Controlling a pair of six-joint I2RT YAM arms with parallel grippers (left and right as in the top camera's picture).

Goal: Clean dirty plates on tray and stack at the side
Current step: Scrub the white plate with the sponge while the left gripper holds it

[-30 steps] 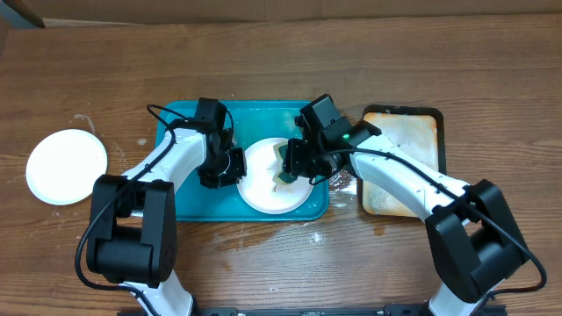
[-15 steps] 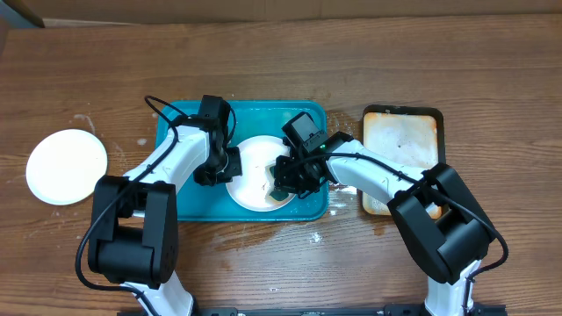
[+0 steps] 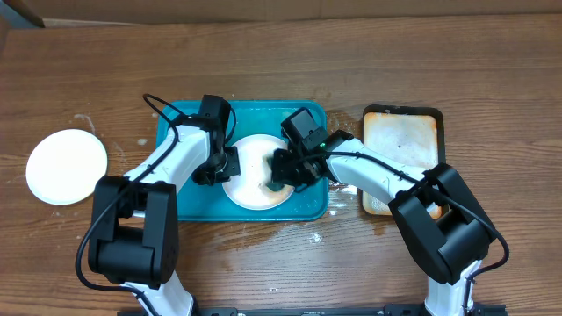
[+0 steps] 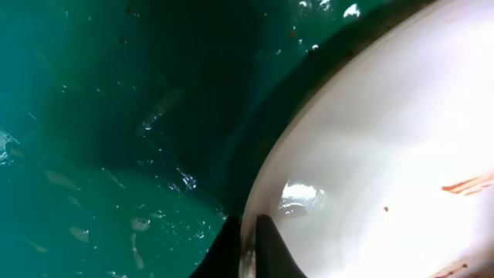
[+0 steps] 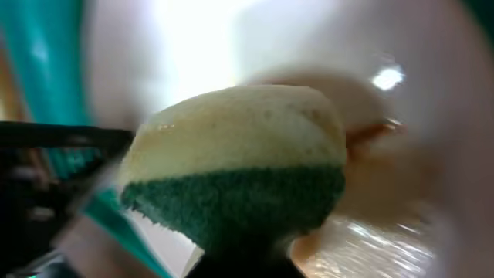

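I see a white plate [image 3: 255, 175] lying inside the teal tray [image 3: 187, 200], toward the tray's right half. The left gripper [image 4: 248, 235] is clenched on the plate's left rim, one finger on each side of the edge. The right gripper [image 3: 283, 174] is over the plate's right part, grasping a yellow-and-green sponge [image 5: 239, 162] pressed against the plate. Thin brown smears [image 4: 467, 184] show on the plate, and the tray floor is wet and glistening.

The tray sits on a dark wooden table [image 3: 263, 61]. Just right of the tray lies a black-rimmed beige tray [image 3: 406, 140] with stains. A second white plate [image 3: 66, 165] rests on the wood well to the left of the tray. Water drops [image 3: 316, 237] speckle the table just in front of the tray.

Both arms cover parts of the tray, and the right wrist view is blurred, so I cannot make out the sponge's contact patch.
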